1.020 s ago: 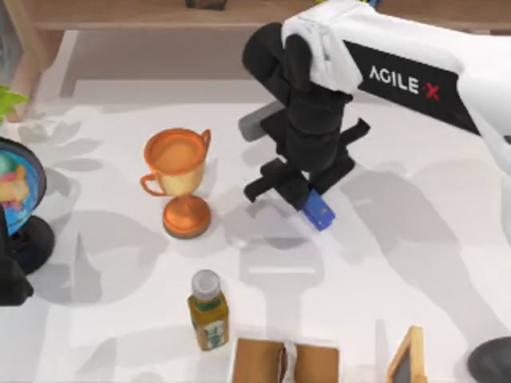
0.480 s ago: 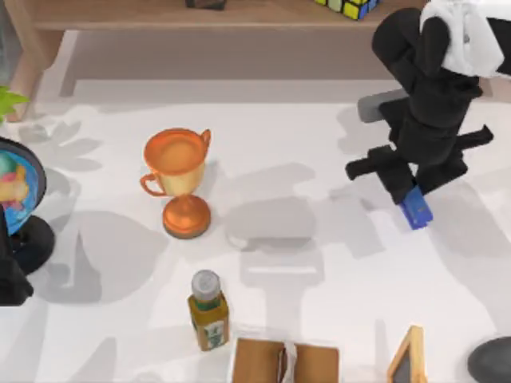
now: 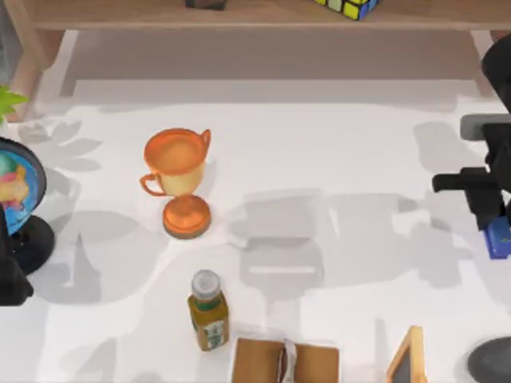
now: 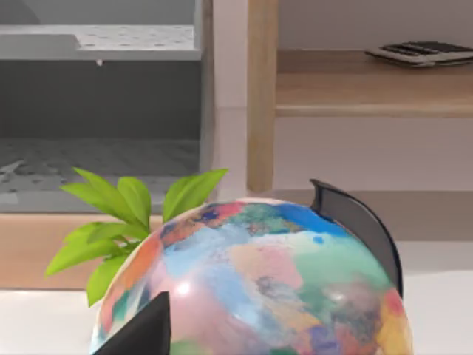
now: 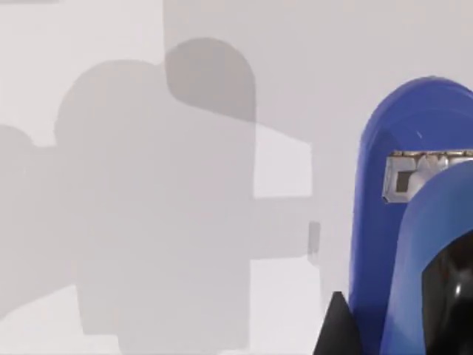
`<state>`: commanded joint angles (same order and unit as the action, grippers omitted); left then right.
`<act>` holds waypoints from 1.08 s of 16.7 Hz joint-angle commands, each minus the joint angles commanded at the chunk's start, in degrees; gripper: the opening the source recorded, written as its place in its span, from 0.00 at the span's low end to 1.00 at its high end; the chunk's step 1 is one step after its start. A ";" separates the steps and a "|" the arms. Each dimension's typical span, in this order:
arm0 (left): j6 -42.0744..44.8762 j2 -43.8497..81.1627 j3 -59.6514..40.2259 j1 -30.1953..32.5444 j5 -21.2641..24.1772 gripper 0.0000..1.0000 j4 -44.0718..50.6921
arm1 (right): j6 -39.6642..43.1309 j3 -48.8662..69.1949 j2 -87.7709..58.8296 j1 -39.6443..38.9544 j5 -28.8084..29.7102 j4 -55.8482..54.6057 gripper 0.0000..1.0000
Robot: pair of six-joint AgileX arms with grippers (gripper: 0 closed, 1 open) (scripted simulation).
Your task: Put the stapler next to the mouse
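I see the white table (image 3: 335, 159) spread below, with my right arm at its right edge. My left arm sits parked at the left edge by the globe (image 3: 17, 187); I cannot tell how its gripper stands. The orange trophy (image 3: 180, 179) stands left of centre, a bottle (image 3: 208, 311) nearer the front. My right gripper (image 3: 495, 215) is clamped on the blue stapler (image 3: 501, 238), held above the table. The mouse (image 3: 491, 361) lies at the front right corner, apart from the stapler.
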<state>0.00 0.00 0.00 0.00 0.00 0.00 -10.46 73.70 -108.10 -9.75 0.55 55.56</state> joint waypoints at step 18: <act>0.00 0.00 0.00 0.00 0.00 1.00 0.00 | 0.55 2.06 1.46 0.15 -2.60 -6.97 0.00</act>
<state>0.00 0.00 0.00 0.00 0.00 0.00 -9.91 75.76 -106.63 -9.60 -2.05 48.59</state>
